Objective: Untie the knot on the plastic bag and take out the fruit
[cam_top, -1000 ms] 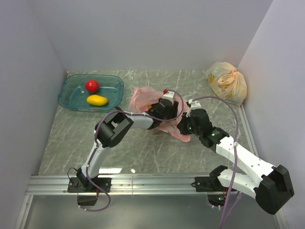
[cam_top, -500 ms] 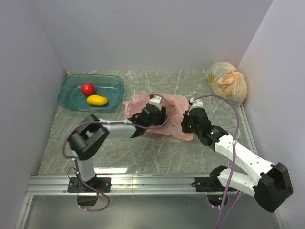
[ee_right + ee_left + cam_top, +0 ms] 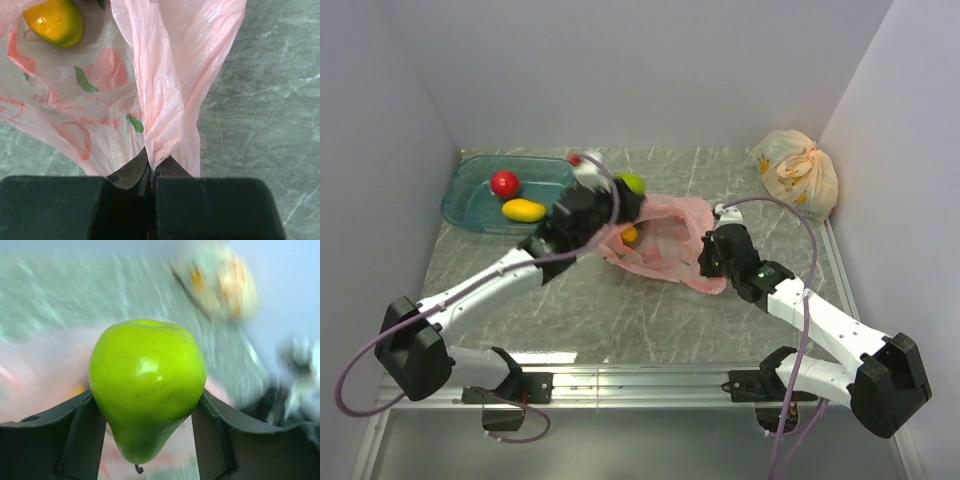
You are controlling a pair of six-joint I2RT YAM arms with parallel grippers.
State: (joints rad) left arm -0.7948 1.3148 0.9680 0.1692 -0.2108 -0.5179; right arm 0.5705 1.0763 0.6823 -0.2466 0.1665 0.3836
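My left gripper [image 3: 625, 192] is shut on a green pear [image 3: 634, 183], held in the air above the left end of the pink plastic bag [image 3: 670, 235]. In the left wrist view the pear [image 3: 147, 380] sits stem down between both fingers [image 3: 75, 432]. The bag lies open and slack on the table, with an orange-yellow fruit [image 3: 630, 235] inside it. My right gripper [image 3: 712, 262] is shut on a bunched fold at the bag's right end. The right wrist view shows that fold [image 3: 160, 100] pinched in the jaws and the orange-yellow fruit [image 3: 54, 20] beyond.
A clear blue tub [image 3: 470, 165] stands at the back left holding a red apple [image 3: 504, 183] and a yellow oblong fruit [image 3: 524, 210]. A pale yellow bag with orange print [image 3: 796, 172] sits tied in the back right corner. Walls close in on three sides.
My left arm has come up out of the pink bag with the green pear and swung back and left, toward the tub. The right gripper has kept its hold on the bag.
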